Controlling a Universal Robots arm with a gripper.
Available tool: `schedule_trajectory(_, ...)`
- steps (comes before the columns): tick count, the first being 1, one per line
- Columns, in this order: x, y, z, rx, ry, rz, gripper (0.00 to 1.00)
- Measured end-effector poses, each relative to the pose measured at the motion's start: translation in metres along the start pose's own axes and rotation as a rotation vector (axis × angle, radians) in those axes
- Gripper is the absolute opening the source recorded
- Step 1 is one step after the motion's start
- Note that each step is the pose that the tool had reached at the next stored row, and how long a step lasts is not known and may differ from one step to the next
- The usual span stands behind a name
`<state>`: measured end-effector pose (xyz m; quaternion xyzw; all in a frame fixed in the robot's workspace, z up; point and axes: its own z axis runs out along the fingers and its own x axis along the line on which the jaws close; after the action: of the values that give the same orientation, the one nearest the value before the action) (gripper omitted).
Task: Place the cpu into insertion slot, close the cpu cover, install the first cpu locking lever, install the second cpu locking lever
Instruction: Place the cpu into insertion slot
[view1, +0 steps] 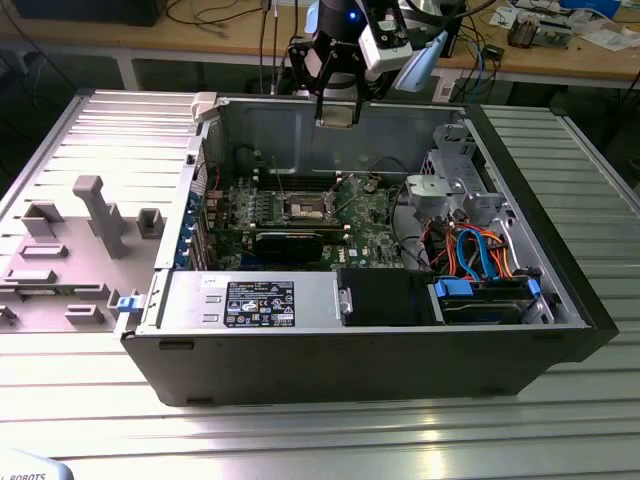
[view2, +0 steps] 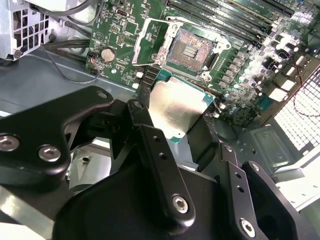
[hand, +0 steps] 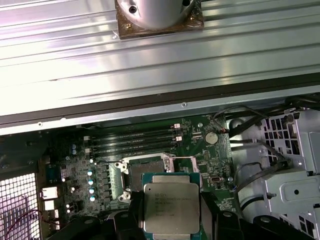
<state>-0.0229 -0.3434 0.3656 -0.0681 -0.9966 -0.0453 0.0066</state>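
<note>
Right now the claw (view1: 338, 112) hangs over the open computer case (view1: 350, 365), clamped on the chip (view2: 177, 107) by two opposite edges. The chip's silver top shows in the first wrist view (hand: 171, 207). Chip is held in the air, clear of the socket (view2: 192, 47) & not touching it. Socket sits bare w/ its dark centre showing, on the green board (view1: 370, 225). Cover (view2: 138, 44) is swung open, lying just beside the socket. Memory slots (hand: 130, 140) run alongside the socket, a little apart from it. Case stands on the ribbed metal counter (view1: 300, 430).
</note>
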Motion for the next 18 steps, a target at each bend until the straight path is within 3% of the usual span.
schedule_trajectory(6, 0.0000, 0.0000, 0.0000, 0.0000, -0.0001, 0.001, 0.54)
schedule_trajectory(13, 0.0000, 0.0000, 0.0001, -0.0014, -0.0068, 0.076, 0.54)
schedule_trajectory(18, 0.0000, 0.0000, 0.0001, -0.0016, -0.0074, 0.083, 0.54)
